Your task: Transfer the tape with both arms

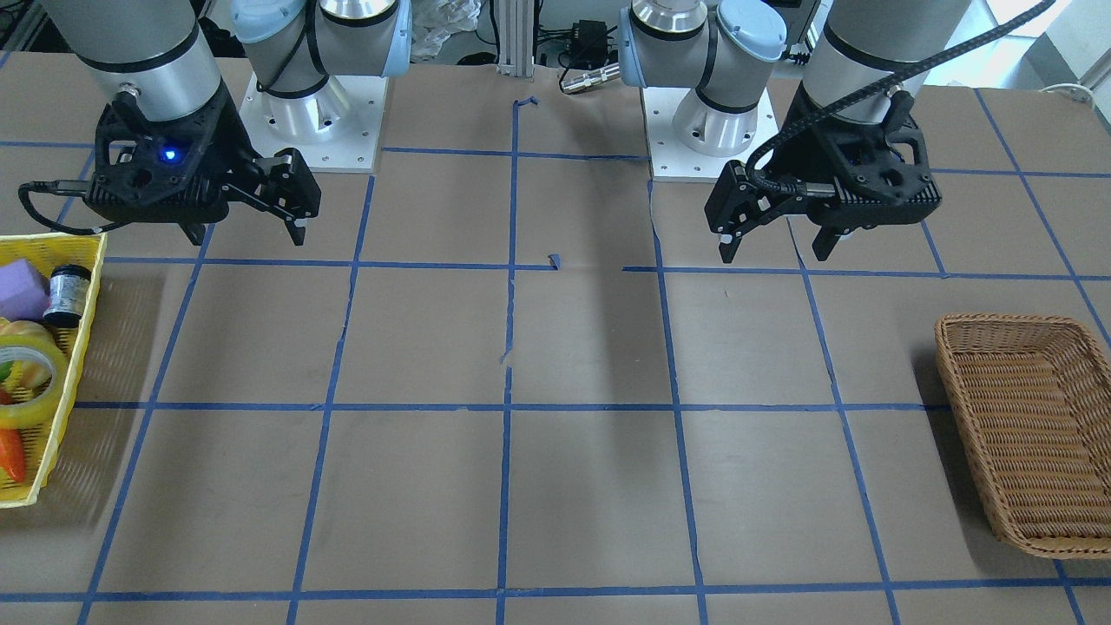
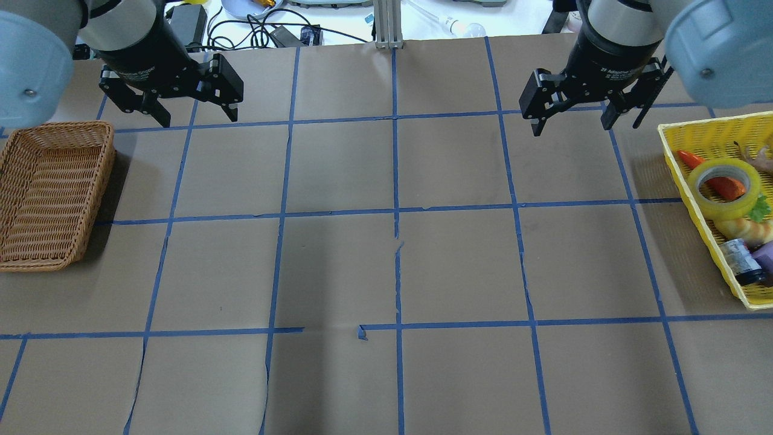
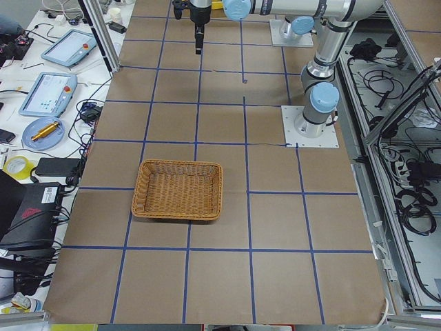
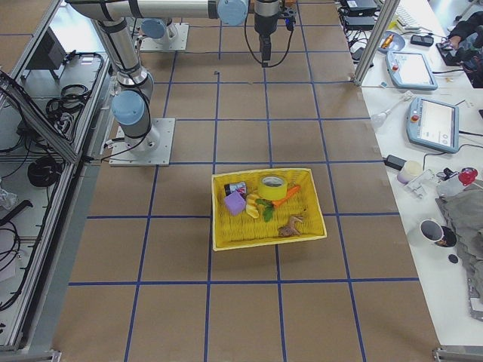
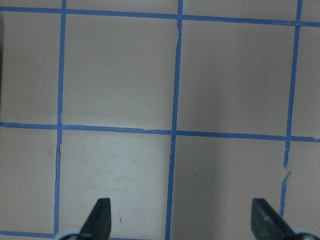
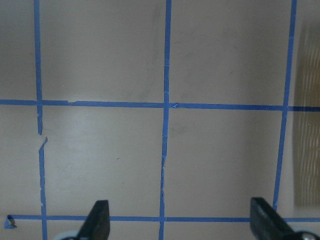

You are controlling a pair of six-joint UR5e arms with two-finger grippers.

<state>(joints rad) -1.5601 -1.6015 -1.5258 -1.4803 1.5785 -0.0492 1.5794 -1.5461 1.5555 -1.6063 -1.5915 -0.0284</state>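
The tape (image 2: 724, 210) is a translucent yellow roll lying in the yellow basket (image 2: 676, 157) at the table's right end, on top of other items. It also shows in the front view (image 1: 48, 404) and in the right side view (image 4: 264, 186). My right gripper (image 2: 572, 127) hangs open and empty above the table, to the left of that basket and apart from it; it also shows in the front view (image 1: 247, 239) and its wrist view (image 6: 180, 220). My left gripper (image 2: 196, 118) hangs open and empty near the wicker basket (image 2: 109, 169); it also shows in the front view (image 1: 774, 256) and its wrist view (image 5: 182, 220).
The yellow basket (image 1: 87, 304) also holds a carrot (image 2: 721, 184), a small dark bottle (image 1: 68, 295) and a purple block (image 1: 19, 291). The wicker basket (image 1: 955, 365) holds nothing. Blue tape lines grid the brown table. Cables and devices lie beyond its far edge.
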